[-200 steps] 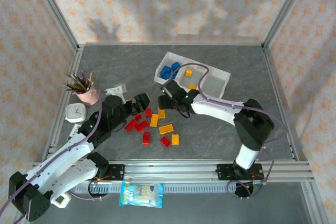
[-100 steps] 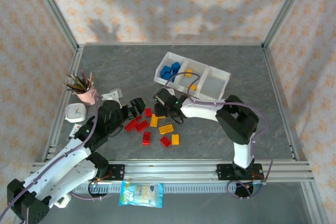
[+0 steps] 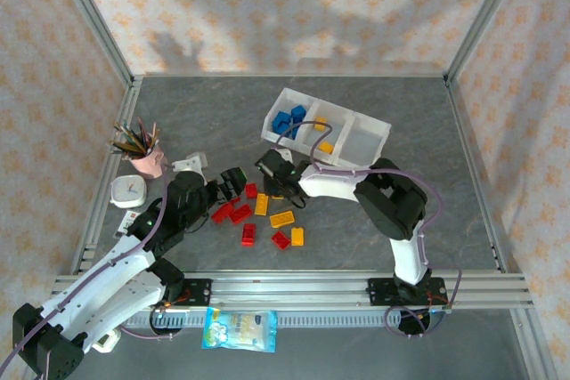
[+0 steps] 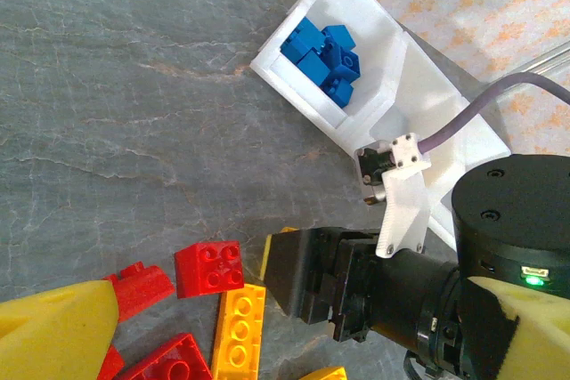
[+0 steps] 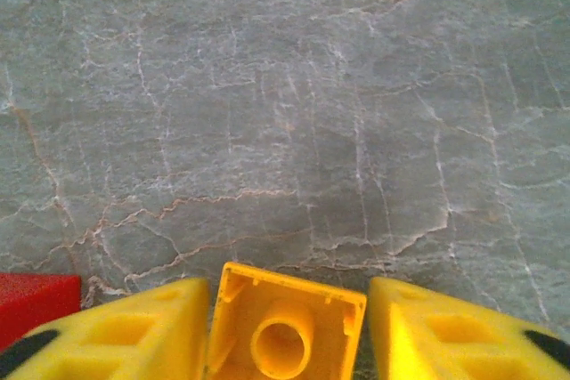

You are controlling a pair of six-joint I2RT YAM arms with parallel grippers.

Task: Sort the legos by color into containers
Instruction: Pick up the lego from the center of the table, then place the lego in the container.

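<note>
From above, the right tool is seen low over the legos at mid-tabletop, just beside the left tool, whose jaws are spread and grasp nothing. The tray is found beyond and to the right of the right tool, nearer that arm, its long axis slanted across the view. Blue bricks are held in its left compartment and two yellow bricks in the middle one, while nothing is made out in the right one. Through the left wrist camera, red bricks are seen beside the right tool's black body. Through the right wrist camera, a yellow brick is seen between the closing yellow fingers, not yet clamped, its hollow underside turned to the lens. A carry to the middle compartment is judged to be called for.
</note>
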